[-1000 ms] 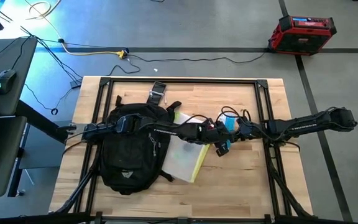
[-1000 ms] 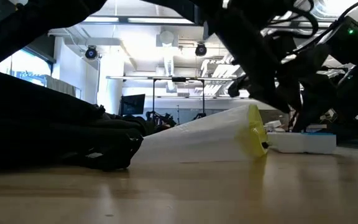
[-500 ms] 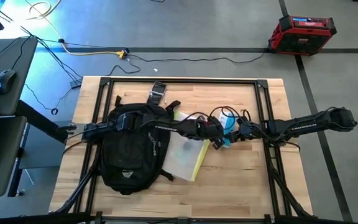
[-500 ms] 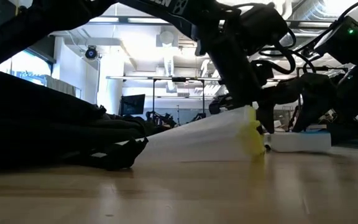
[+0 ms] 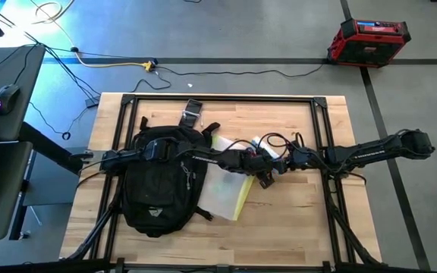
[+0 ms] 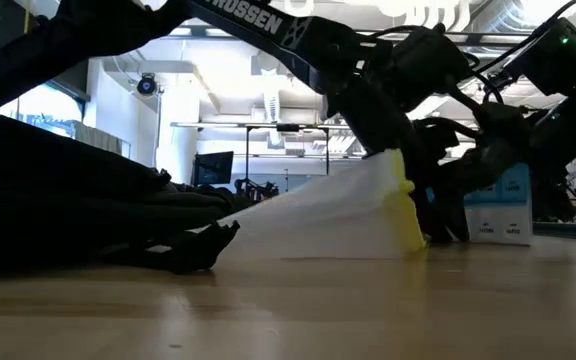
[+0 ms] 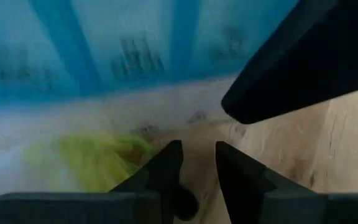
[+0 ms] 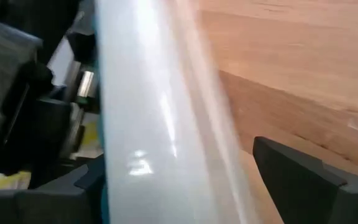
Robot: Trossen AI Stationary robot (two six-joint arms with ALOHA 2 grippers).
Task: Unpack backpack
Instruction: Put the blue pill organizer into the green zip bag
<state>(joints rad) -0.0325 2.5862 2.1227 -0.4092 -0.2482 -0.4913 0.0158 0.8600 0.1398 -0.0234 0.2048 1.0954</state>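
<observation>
The black backpack [image 5: 158, 186] [image 6: 58, 200] lies flat on the table's left half. Its right side is overlapped by a translucent pouch [image 5: 224, 193] [image 6: 318, 220] with a yellow edge [image 7: 86, 158]. My left gripper [image 5: 264, 179] [image 7: 199, 155] reaches over both and hangs low at the pouch's yellow end. Its fingers stand a narrow gap apart with bare wood showing between them. My right gripper [image 5: 278, 155] [image 8: 179, 162] comes from the table's right and is open around a glossy white and blue box [image 6: 498, 205] [image 8: 160, 124]. My left gripper has one finger [image 7: 160, 171] right beside the pouch's yellow edge; whether it touches I cannot tell. My right gripper has the box's white face [image 8: 185, 143] between its two widely spread fingers. It comes from the table's right, slanting down. The box stands upright, its lower edge [image 6: 498, 238] at the tabletop.
Black frame rails [image 5: 218, 98] run around the tabletop, and loose cables [image 5: 275, 139] loop over both wrists. A red case [image 5: 366, 42] sits on the floor beyond the far right corner. A desk with a mouse [image 5: 2, 97] stands to the left.
My left gripper has come down onto the pouch's yellow end and rolled a little, its finger gap unchanged. The box, which lay flat on the table beside the pouch, has been tipped up by my right gripper and now stands tall.
</observation>
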